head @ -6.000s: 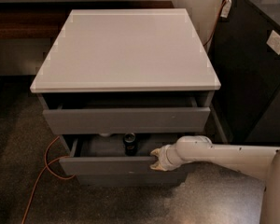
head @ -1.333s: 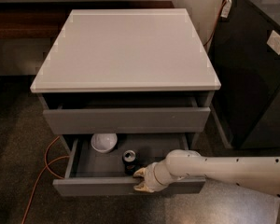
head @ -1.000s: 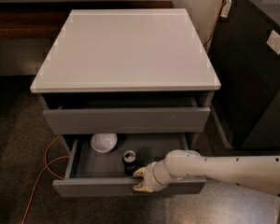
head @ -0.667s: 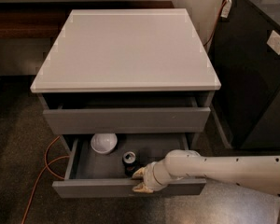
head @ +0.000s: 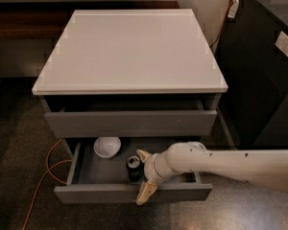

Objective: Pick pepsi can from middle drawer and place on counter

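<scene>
The pepsi can [head: 133,167] stands upright, silver top up, in the open middle drawer [head: 101,194] near a bowl [head: 107,146]; the gripper [head: 143,177], fingers spread wide, sits just right of it, raised and opened wider since a moment ago

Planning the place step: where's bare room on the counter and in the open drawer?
The counter is bare throughout. In the middle drawer, floor is free front-left, between the white bowl, the pepsi can and left wall. Crowded centre-right: the end effector, open, sits beside the can.

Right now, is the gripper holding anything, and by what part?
Nothing held. The gripper is open over the front of the middle drawer, jaws spread beside the pepsi can, which stands upright in the drawer.
</scene>
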`<action>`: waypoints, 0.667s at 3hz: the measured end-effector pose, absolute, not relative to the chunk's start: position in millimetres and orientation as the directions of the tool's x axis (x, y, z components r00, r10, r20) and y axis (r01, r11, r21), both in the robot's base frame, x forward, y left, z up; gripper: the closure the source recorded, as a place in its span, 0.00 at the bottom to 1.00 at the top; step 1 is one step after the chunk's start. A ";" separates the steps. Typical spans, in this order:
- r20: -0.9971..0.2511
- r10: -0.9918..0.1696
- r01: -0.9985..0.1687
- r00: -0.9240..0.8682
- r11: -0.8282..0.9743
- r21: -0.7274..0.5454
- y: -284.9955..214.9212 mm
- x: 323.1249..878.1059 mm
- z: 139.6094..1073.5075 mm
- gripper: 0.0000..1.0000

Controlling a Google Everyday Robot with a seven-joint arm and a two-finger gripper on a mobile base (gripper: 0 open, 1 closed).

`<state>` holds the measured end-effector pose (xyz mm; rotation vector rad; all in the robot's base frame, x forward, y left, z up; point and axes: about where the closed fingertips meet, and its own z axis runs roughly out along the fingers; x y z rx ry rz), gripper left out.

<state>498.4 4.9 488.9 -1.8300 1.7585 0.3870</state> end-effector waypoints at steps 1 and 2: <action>-0.559 -0.824 -0.978 0.092 0.030 -0.205 4.7 511.4 505.7 0.00; -0.563 -0.826 -0.981 0.035 0.081 -0.179 4.5 525.4 502.5 0.00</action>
